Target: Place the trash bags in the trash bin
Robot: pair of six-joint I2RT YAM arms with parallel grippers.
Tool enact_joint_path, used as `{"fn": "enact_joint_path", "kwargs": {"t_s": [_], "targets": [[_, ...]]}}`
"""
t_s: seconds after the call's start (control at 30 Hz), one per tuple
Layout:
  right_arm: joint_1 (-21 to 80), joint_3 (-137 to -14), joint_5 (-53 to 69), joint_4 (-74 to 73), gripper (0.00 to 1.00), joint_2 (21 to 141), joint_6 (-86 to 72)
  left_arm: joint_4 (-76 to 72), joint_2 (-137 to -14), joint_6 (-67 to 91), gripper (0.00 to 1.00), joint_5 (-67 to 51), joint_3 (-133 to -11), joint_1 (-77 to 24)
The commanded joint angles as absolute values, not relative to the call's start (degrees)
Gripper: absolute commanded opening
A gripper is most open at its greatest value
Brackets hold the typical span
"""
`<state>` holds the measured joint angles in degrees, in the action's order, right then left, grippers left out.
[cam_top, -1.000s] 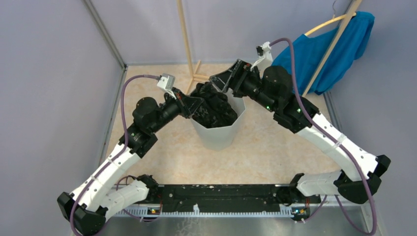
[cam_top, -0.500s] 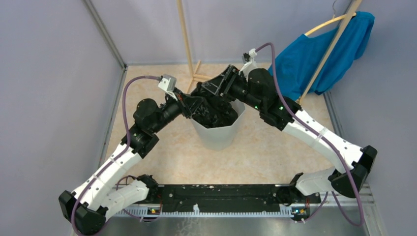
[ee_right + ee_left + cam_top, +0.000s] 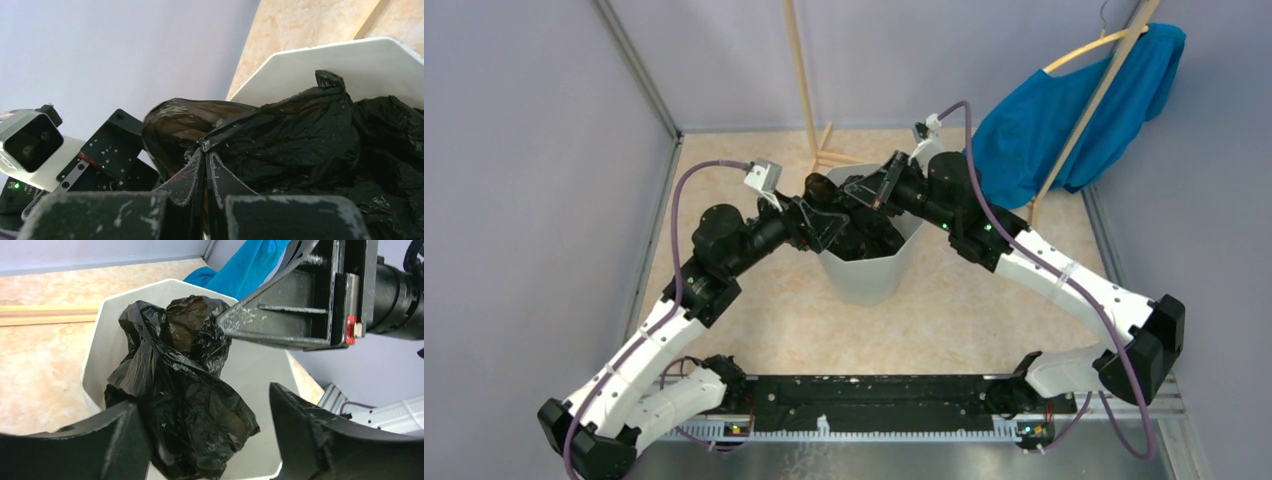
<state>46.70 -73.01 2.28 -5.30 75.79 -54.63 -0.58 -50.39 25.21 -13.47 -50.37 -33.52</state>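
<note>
My right claw (image 3: 206, 159) is clenched: its 2 fingers meet tip to tip with a fold of the trash bag (image 3: 300, 135) nipped between them. The plastic stretches brownish and half see-through just left of the pinch. Seen from my left wrist, this same claw (image 3: 222, 320) comes in from the upper right, its point pressed into the top of the crumpled black bag (image 3: 185, 385).

My left claw (image 3: 202, 400) is released, its 2 fingers spread wide with the bag's lower bulk between them. The plastic lies close against the finger on the left of that view and apart from the other one. I cannot tell whether it really touches.

The bag sits inside the trash bin (image 3: 150, 287), a glossy, crinkled heap filling most of the mouth, with bare white wall showing on the far and right sides. My right wrist view has a peak of the bag standing against the bin's far wall (image 3: 350, 60). I cannot see how deep the bag reaches.

From above, both claws meet over the bin (image 3: 869, 275), the left (image 3: 824, 215) at its left rim and the right (image 3: 864, 190) at its far rim, with the bag (image 3: 864, 238) dark beneath them. The bin stands upright on the pale marbled table (image 3: 774, 320). Behind it rises a wooden stand (image 3: 802, 80), and to the far right a blue garment (image 3: 1064, 110) hangs from a wooden frame.
</note>
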Motion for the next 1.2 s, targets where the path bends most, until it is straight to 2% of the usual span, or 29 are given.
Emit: {"fn": "enact_joint_path", "kwargs": {"t_s": [0.0,0.1,0.27,0.4,0.6,0.73,0.87,0.93,1.17], "targets": [[45.75,-71.85,6.05,2.19,0.00,71.46,-51.45,7.15,-47.34,28.28,0.90,-14.18,-55.44,-33.64],[45.62,-71.19,8.02,3.05,0.00,70.88,-50.17,13.08,-48.43,31.46,0.98,-11.51,-59.48,-33.58],[45.58,-70.05,10.16,3.69,0.00,69.53,-49.26,18.42,-50.65,35.92,0.96,-4.22,-64.26,-33.62],[45.62,-69.83,10.46,3.34,0.00,68.46,-48.80,19.32,-52.78,37.58,0.78,-0.50,-65.62,-33.62],[45.57,-69.79,10.94,2.61,0.00,66.96,-47.52,17.29,-54.65,35.34,0.58,3.21,-65.76,-33.62],[45.58,-70.19,11.04,1.23,0.00,66.09,-45.84,19.76,-55.39,33.02,0.30,6.82,-66.95,-33.57],[45.54,-72.17,8.23,-7.04,0.00,63.64,-37.84,20.69,-52.60,29.76,0.14,10.22,-67.00,-33.58],[45.53,-72.64,4.84,-12.08,0.00,61.43,-33.90,23.11,-51.57,28.23,0.09,13.69,-67.61,-33.60],[45.44,-72.29,-8.11,-27.70,0.00,52.55,-22.37,28.19,-48.32,24.61,0.05,18.06,-65.67,-33.58]]}}
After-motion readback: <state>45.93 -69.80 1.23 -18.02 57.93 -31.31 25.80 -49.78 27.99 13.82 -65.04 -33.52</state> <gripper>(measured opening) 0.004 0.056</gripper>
